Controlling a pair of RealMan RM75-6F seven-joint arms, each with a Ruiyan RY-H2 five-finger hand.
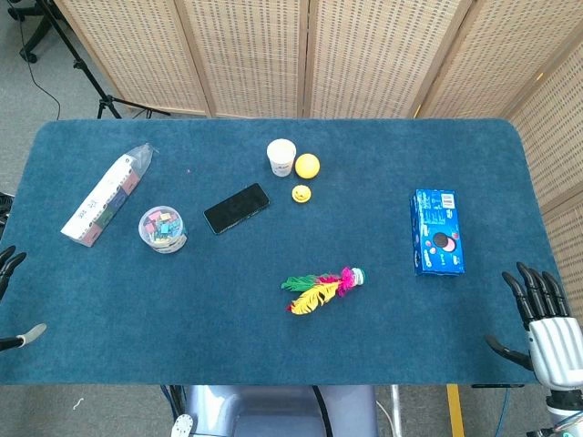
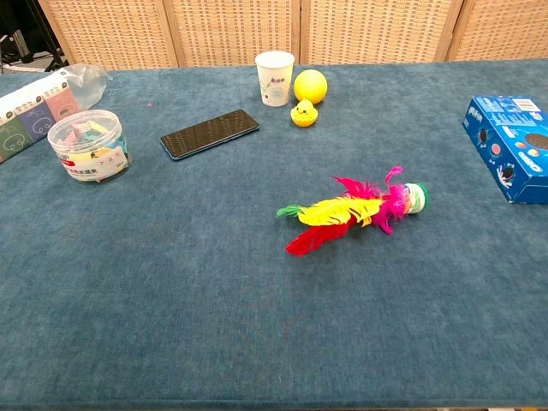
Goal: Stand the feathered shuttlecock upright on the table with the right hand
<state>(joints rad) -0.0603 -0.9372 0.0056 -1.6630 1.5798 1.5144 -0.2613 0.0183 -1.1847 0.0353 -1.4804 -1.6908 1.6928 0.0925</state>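
The feathered shuttlecock [image 1: 321, 289] [image 2: 355, 211] lies on its side near the middle of the blue table, its round base pointing right and its pink, yellow, red and green feathers fanning left. My right hand [image 1: 539, 320] hovers at the table's front right corner, far right of the shuttlecock, fingers spread and holding nothing. Only a few dark fingertips of my left hand [image 1: 9, 266] show at the left edge of the head view, too little to tell its state. The chest view shows neither hand.
A blue cookie box [image 1: 436, 231] [image 2: 512, 145] lies right of the shuttlecock. Behind it are a black phone [image 1: 236, 208] [image 2: 210, 134], a white cup [image 1: 281, 157], a yellow ball [image 1: 307, 165] and a small yellow toy [image 1: 301, 193]. A clear tub [image 1: 162, 228] and a long packet [image 1: 102, 198] sit at left.
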